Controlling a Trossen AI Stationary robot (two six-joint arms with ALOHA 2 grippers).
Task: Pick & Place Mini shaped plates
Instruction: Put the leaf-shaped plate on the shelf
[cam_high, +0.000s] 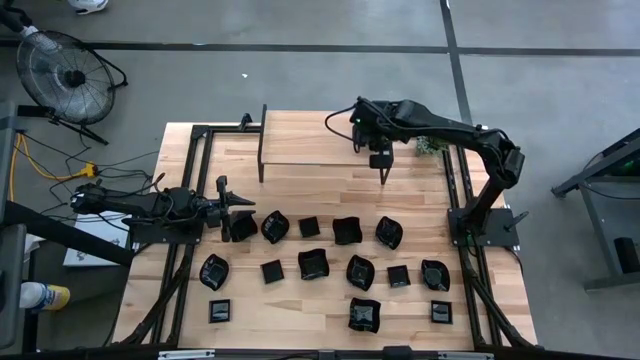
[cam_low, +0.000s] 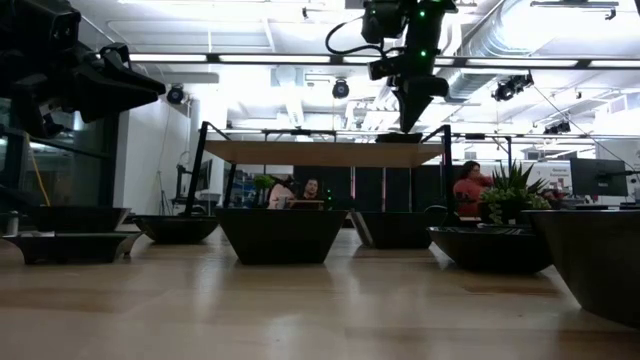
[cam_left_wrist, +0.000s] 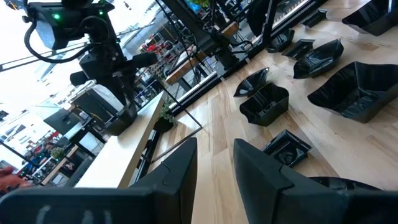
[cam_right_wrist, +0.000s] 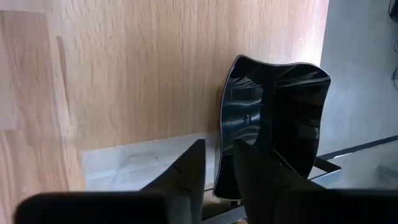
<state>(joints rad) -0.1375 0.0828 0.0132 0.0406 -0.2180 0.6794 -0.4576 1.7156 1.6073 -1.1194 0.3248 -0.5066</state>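
A glossy black wavy-edged mini plate (cam_right_wrist: 277, 118) rests on its base on the raised wooden shelf (cam_high: 320, 135), close to the shelf's edge. It also shows as a dark shape (cam_low: 400, 137) on the shelf top. My right gripper (cam_right_wrist: 217, 171) slants down over it, slightly open, one finger inside the plate's side wall and one outside. My left gripper (cam_left_wrist: 214, 168) waits level and open at the table's left, nothing between its fingers. Several more black plates (cam_high: 312, 263) lie in rows on the table. My right gripper stands astride the plate's side wall (cam_right_wrist: 221, 146), one finger (cam_right_wrist: 255, 171) inside the dish and one outside, coming from above at a slant. Whether either finger touches the wall, I cannot tell. The plate sits flat on the shelf.
A small green plant (cam_high: 432, 147) stands by the shelf's right end. The shelf's black frame posts (cam_high: 262, 140) rise at the back of the table. One plate (cam_high: 240, 226) lies just in front of my left gripper. Bare wood lies between the shelf and the plate rows.
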